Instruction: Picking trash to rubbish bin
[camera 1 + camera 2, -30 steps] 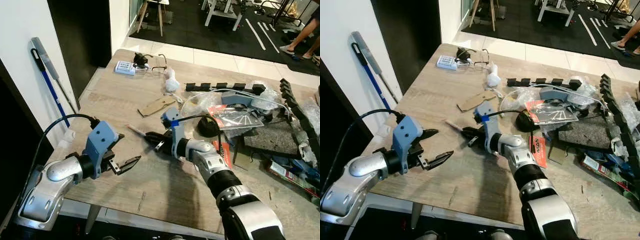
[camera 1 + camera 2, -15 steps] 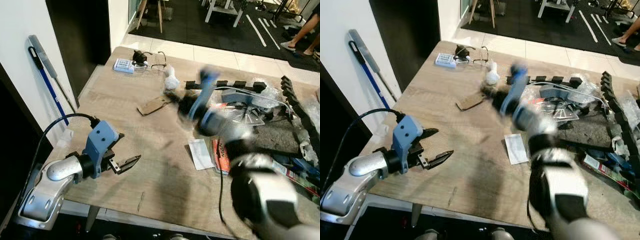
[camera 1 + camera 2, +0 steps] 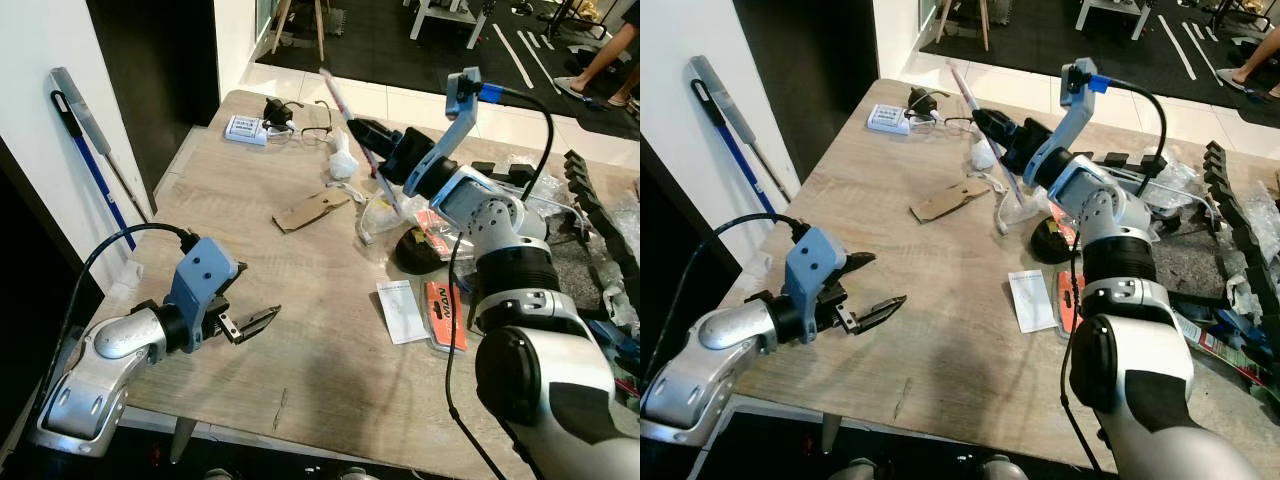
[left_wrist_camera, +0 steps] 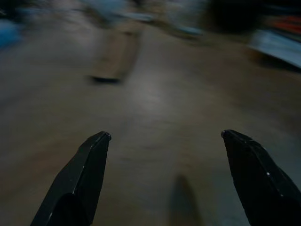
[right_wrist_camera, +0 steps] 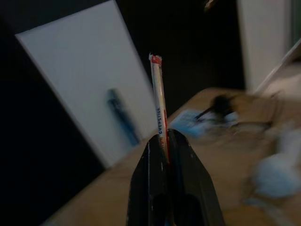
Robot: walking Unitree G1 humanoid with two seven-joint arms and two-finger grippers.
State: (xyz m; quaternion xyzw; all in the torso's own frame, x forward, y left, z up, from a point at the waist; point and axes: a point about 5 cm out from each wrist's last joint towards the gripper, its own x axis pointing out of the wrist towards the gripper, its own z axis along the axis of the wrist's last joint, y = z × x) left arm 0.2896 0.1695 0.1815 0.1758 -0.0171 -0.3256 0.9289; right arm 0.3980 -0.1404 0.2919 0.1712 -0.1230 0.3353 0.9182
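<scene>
Right tool point(image 3: 368, 133) raised above the far middle of the tabletop point(image 3: 300, 290), fingers clamped on a thin white paper-wrapped stick with red print point(image 3: 358, 140), likely chopsticks wrapper or straw, can't tell which. Stick held tilted, upper end up near the tabletop's far edge, lower end hanging down past the tool toward the clear plastic wrap point(image 3: 385, 208). In right wrist view same stick point(image 5: 158, 117) poking out between the two closed black fingers point(image 5: 186, 160), red tip on top.

Left tool point(image 3: 250, 325) low over the near left part of the tabletop, fingers spread apart, gripping nothing. Left wrist view: both fingertips point(image 4: 96, 143) wide apart over bare blurred wood.

Elsewhere on tabletop: brown cardboard scrap point(image 3: 312, 209) flat, left of middle. Crumpled white tissue point(image 3: 342, 162) beyond it. Glasses point(image 3: 314, 107) and a small white box with blue print point(image 3: 246, 130) at the far left corner, black small object just beside the box. White paper slip point(image 3: 402, 310) flat near middle, orange packet point(image 3: 446, 314) just beside it on the right. Black round lump point(image 3: 415, 249) beyond those. Black foam strips and mixed plastic clutter point(image 3: 590, 225) along the right side.

Blue-handled mop point(image 3: 95, 150) leaning on the white wall at left. Person's legs point(image 3: 600, 60) on the dark floor, far right.
</scene>
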